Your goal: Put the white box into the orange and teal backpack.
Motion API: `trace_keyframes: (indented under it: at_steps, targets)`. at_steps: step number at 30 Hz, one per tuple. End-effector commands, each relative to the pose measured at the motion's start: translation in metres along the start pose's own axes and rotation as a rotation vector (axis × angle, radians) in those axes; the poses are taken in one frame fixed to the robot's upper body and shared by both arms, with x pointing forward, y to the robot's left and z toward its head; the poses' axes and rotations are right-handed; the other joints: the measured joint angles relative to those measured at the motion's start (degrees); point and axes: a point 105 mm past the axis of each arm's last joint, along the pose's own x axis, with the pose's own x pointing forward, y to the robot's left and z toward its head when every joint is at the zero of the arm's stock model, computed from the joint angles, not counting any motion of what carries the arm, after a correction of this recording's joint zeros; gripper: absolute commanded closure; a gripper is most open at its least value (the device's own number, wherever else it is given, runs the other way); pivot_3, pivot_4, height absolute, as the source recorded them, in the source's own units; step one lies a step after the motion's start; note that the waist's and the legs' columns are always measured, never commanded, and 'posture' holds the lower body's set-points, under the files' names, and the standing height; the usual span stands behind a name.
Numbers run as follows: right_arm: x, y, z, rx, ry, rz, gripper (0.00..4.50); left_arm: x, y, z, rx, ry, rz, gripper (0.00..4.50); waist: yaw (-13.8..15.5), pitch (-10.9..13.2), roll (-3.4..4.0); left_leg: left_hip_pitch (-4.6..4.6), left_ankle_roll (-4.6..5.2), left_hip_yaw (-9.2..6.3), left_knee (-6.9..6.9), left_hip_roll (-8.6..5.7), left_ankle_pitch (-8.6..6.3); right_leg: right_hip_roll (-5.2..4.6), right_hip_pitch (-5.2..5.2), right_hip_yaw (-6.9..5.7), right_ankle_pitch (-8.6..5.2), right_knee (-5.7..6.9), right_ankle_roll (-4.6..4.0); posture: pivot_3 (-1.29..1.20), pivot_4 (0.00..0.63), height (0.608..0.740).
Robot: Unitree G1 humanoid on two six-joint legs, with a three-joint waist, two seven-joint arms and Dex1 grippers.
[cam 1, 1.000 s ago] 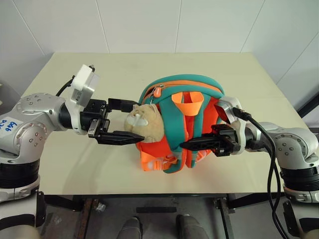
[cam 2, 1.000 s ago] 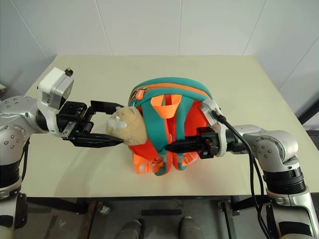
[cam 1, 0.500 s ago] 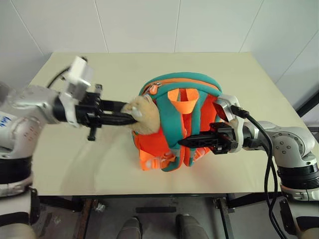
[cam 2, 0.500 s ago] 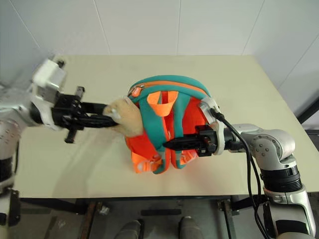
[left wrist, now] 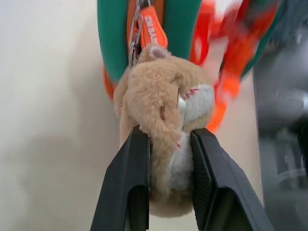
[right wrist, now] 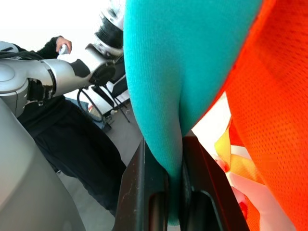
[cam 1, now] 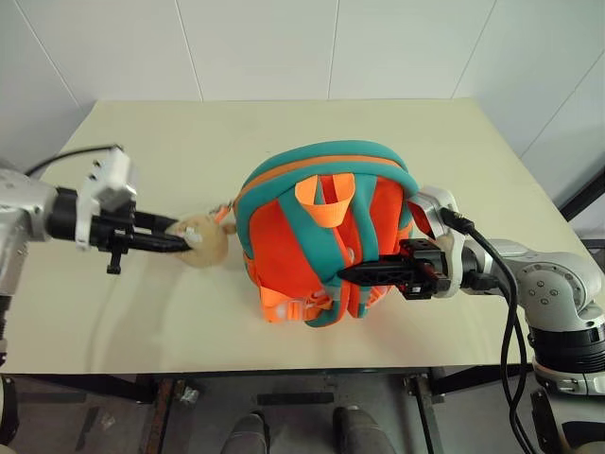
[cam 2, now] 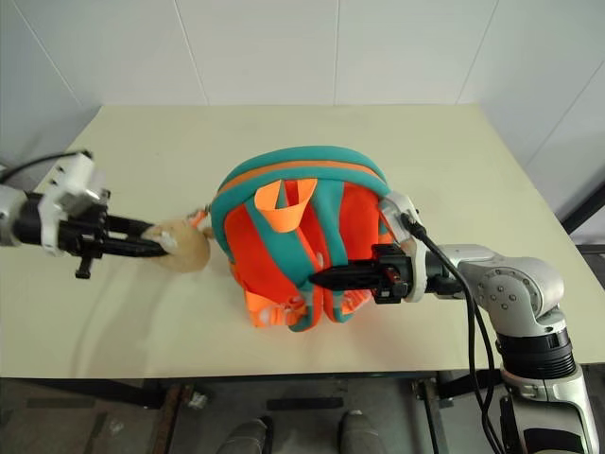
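The orange and teal backpack (cam 1: 321, 227) stands on the table with its straps facing me. Its tan plush animal (cam 1: 203, 244) is stretched out to the left on its chain. My left gripper (cam 1: 180, 244) is shut on that plush, whose body is squeezed between the two black fingers (left wrist: 130, 173) in the left wrist view. On the backpack's right side, my right gripper (cam 1: 352, 274) is shut on a teal strap (right wrist: 183, 72). The white box is out of view.
The beige table (cam 1: 189, 142) has bare room all around the backpack; its front edge runs close below the bag. A person in dark clothes, a hand (right wrist: 62, 45) raised, stands at the table's front edge in the right wrist view.
My left gripper closed on the plush animal and pulled it out to the left, away from the backpack. The backpack's top swung a little leftward. The right gripper kept still.
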Motion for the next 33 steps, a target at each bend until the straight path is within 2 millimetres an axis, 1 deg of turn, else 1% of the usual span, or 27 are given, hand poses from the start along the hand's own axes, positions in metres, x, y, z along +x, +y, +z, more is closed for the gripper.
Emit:
trace_keyframes:
  at_steps: [1,4,7,9,13,15,16,17,18,19,21,24,26,27,28,29,30,33]
  targets:
    - [0.000,0.010,0.009,-0.050,-0.031,0.022,4.50,0.014,0.006,-0.019,-0.007,0.039,0.014,3.58,0.28,0.00,0.00,0.00,0.00,0.00,0.03,0.00,0.00,0.00,0.00,0.00,0.00,0.02,0.00,0.00,0.150,0.740]
    - [0.002,0.009,0.010,-0.046,-0.039,0.019,4.50,0.034,0.005,-0.035,-0.031,0.063,-0.021,3.58,0.28,-0.01,-0.02,-0.01,0.00,0.01,0.08,-0.01,0.00,-0.01,0.03,0.01,0.02,0.01,0.03,0.00,0.150,0.740]
    - [0.004,0.008,0.009,-0.039,-0.041,0.014,4.50,0.047,0.001,-0.040,-0.023,0.072,-0.052,3.58,0.23,-0.01,-0.02,0.00,0.00,0.00,0.06,-0.01,0.00,-0.01,0.01,0.02,0.02,0.05,0.03,0.00,0.150,0.740]
    - [0.005,0.009,0.010,-0.038,-0.045,0.017,4.50,0.056,-0.004,-0.040,-0.020,0.059,-0.082,3.58,0.21,-0.01,-0.02,-0.01,0.00,0.00,0.06,0.00,0.00,0.00,-0.01,0.02,0.01,0.06,0.02,0.00,0.150,0.740]
    - [0.005,0.007,0.012,-0.055,-0.050,-0.006,4.50,0.059,-0.016,-0.041,-0.033,0.051,-0.118,3.58,0.25,-0.01,-0.02,-0.01,0.00,0.00,0.07,0.00,0.00,0.00,0.00,0.03,0.01,0.08,0.02,0.00,0.150,0.740]
    - [0.006,0.002,0.014,-0.105,-0.059,-0.046,4.50,0.057,-0.021,-0.040,-0.047,0.041,-0.125,3.58,0.25,-0.01,-0.02,0.00,0.00,0.00,0.07,0.00,0.00,-0.01,0.00,0.03,0.01,0.08,0.02,0.00,0.150,0.740]
    - [0.007,0.002,0.018,-0.179,-0.074,-0.068,4.50,0.055,-0.023,-0.038,-0.052,0.026,-0.117,3.58,0.24,-0.01,-0.02,0.00,0.00,0.00,0.08,0.00,0.00,-0.01,0.01,0.03,0.01,0.08,0.02,0.00,0.150,0.740]
    - [0.008,0.002,0.018,-0.284,-0.045,-0.105,4.20,0.051,-0.020,-0.036,-0.043,0.029,-0.062,3.33,0.20,-0.01,-0.02,0.00,0.00,0.00,0.08,0.00,0.00,-0.01,0.00,0.03,0.01,0.08,0.02,0.00,0.150,0.740]
    - [0.008,0.004,0.019,-0.371,-0.024,-0.118,3.85,0.045,-0.021,-0.032,-0.015,0.019,-0.037,3.03,0.19,-0.01,-0.02,0.00,0.00,0.00,0.08,0.00,0.00,-0.01,0.00,0.03,0.01,0.09,0.02,0.00,0.150,0.740]
    - [0.006,0.006,0.017,-0.400,-0.004,-0.127,3.62,0.041,-0.025,-0.027,-0.014,-0.005,-0.022,2.82,0.24,-0.01,-0.02,-0.01,0.00,0.00,0.06,0.00,0.00,-0.01,-0.04,0.03,0.01,0.09,0.02,0.00,0.150,0.740]
    - [-0.003,0.004,0.015,-0.419,0.009,-0.163,2.88,0.037,-0.036,-0.022,-0.018,-0.041,-0.023,2.13,0.20,-0.01,-0.02,-0.03,0.00,0.00,0.03,0.01,-0.01,-0.01,-0.05,0.02,0.01,0.05,0.02,0.00,0.150,0.740]
    - [-0.015,0.001,0.014,-0.431,0.014,-0.209,1.88,0.034,-0.047,-0.021,-0.023,-0.047,-0.016,1.21,0.35,-0.01,-0.02,-0.02,0.02,0.00,0.02,0.01,-0.03,-0.05,0.01,0.03,0.01,-0.06,0.02,0.00,0.150,0.740]
    - [-0.021,0.000,0.016,-0.445,0.012,-0.233,1.19,0.032,-0.051,-0.021,-0.030,-0.057,-0.004,0.56,0.38,-0.01,-0.02,0.00,0.02,0.01,0.04,0.00,-0.04,-0.06,0.05,0.03,0.01,-0.06,0.02,0.00,0.150,0.740]
    - [-0.028,-0.002,0.017,-0.457,0.011,-0.262,0.83,0.030,-0.051,-0.019,-0.025,-0.065,0.012,0.23,0.38,-0.01,-0.02,0.01,0.02,0.01,0.04,0.00,-0.03,-0.05,0.05,0.03,0.01,-0.06,0.02,0.00,0.150,0.740]
    - [-0.034,-0.004,0.017,-0.489,0.013,-0.293,0.53,0.026,-0.051,-0.018,-0.026,-0.075,0.028,0.00,0.43,-0.01,-0.02,0.01,0.02,0.00,0.04,0.00,-0.03,-0.05,0.05,0.02,0.02,-0.06,0.01,0.00,0.150,0.740]
    - [-0.043,-0.005,0.014,-0.499,0.031,-0.323,0.18,0.020,-0.050,-0.016,-0.018,-0.085,0.037,0.00,0.52,-0.01,-0.03,0.01,0.02,0.00,0.05,0.00,-0.03,-0.05,0.07,0.02,0.02,-0.06,0.01,0.00,0.150,0.740]
    - [-0.048,-0.006,0.012,-0.504,0.047,-0.341,0.06,0.017,-0.050,-0.015,-0.011,-0.091,0.042,0.00,0.57,-0.01,-0.03,0.01,0.02,0.00,0.06,0.00,-0.03,-0.05,0.09,0.01,0.01,-0.09,0.00,0.00,0.150,0.740]
    - [-0.062,-0.013,0.010,-0.544,0.065,-0.419,0.06,0.010,-0.049,-0.015,0.006,-0.084,0.039,0.00,0.45,-0.01,-0.02,0.02,0.02,0.01,0.05,-0.01,-0.03,-0.06,0.14,0.01,0.02,-0.18,0.00,0.00,0.150,0.740]
